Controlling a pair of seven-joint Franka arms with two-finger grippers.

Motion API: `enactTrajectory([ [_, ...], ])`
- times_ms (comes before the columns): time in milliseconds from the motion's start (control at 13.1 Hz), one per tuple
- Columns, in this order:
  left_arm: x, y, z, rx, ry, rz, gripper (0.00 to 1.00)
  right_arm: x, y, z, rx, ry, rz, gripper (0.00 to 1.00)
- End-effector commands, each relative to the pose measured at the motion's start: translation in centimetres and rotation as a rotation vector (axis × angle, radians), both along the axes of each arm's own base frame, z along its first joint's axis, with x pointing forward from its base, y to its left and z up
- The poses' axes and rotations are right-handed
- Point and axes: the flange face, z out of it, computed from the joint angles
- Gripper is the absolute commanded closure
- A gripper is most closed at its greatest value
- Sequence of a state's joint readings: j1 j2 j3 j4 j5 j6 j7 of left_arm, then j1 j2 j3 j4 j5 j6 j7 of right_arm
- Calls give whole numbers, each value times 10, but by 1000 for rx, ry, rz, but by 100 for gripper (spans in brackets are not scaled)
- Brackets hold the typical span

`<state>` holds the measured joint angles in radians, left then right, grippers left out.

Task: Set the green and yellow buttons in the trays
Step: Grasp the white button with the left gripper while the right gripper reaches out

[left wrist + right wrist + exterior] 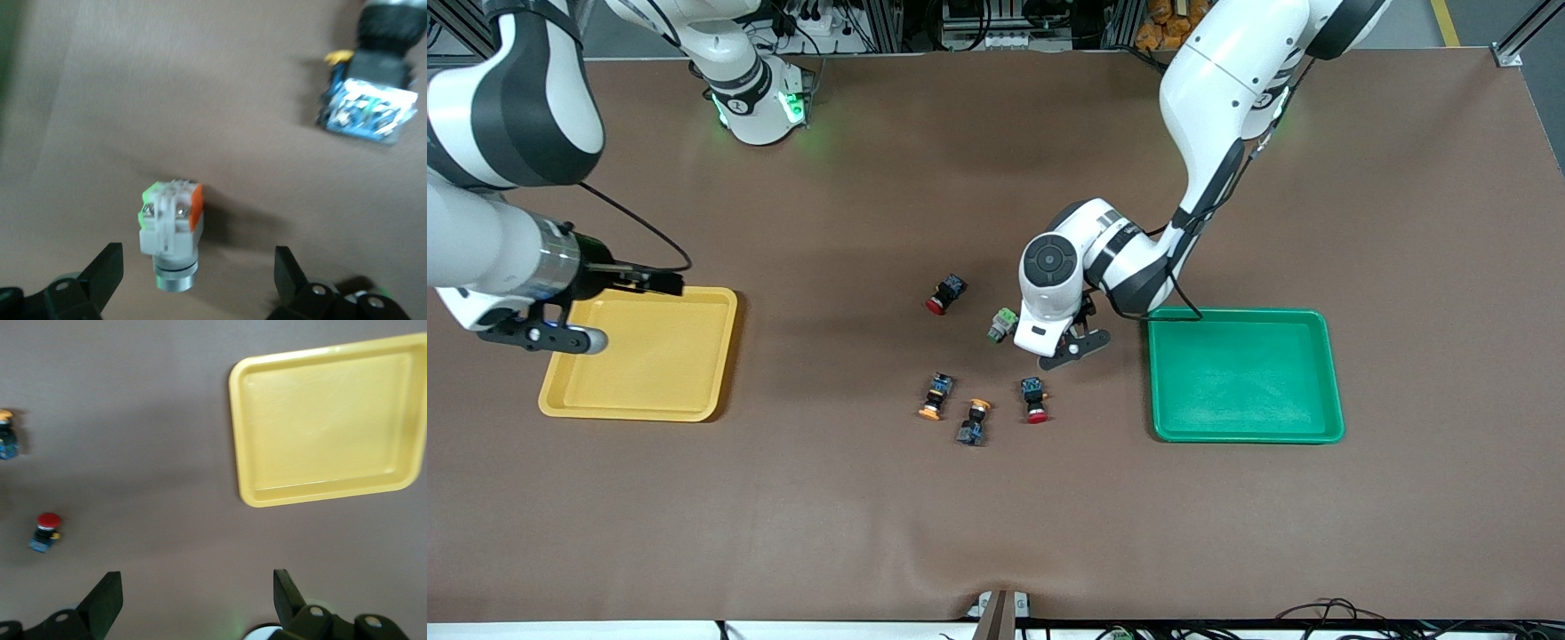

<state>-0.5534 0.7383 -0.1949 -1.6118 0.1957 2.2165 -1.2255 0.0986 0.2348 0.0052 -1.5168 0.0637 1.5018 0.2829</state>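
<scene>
Green button [1003,324]: pale silvery body, light-green block, lies on brown table [871,533] near middle, between red-capped switch [945,294] and green tray [1245,375]. Left gripper [199,273] low over it, jaws spread, button between fingers, untouched. Two yellow-capped buttons [936,396], [974,421] nearer front camera, beside second red-capped switch [1035,400]. Yellow tray [645,356] at right arm's end, empty. Right gripper [198,597] hangs over table by yellow tray, jaws spread, holding nothing.
</scene>
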Motion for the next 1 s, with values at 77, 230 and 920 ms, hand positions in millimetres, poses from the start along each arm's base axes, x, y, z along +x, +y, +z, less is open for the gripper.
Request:
enactTrajectory([
  [77, -6, 10, -11, 27, -7, 32, 15, 9, 30, -18, -5, -9, -118, 0],
  [230, -2, 12, -11, 28, -10, 37, 43, 11, 52, -29, -12, -23, -178, 0],
  [920, 76, 113, 74, 5, -58, 65, 100, 26, 169, -110, -17, -124, -522, 0],
])
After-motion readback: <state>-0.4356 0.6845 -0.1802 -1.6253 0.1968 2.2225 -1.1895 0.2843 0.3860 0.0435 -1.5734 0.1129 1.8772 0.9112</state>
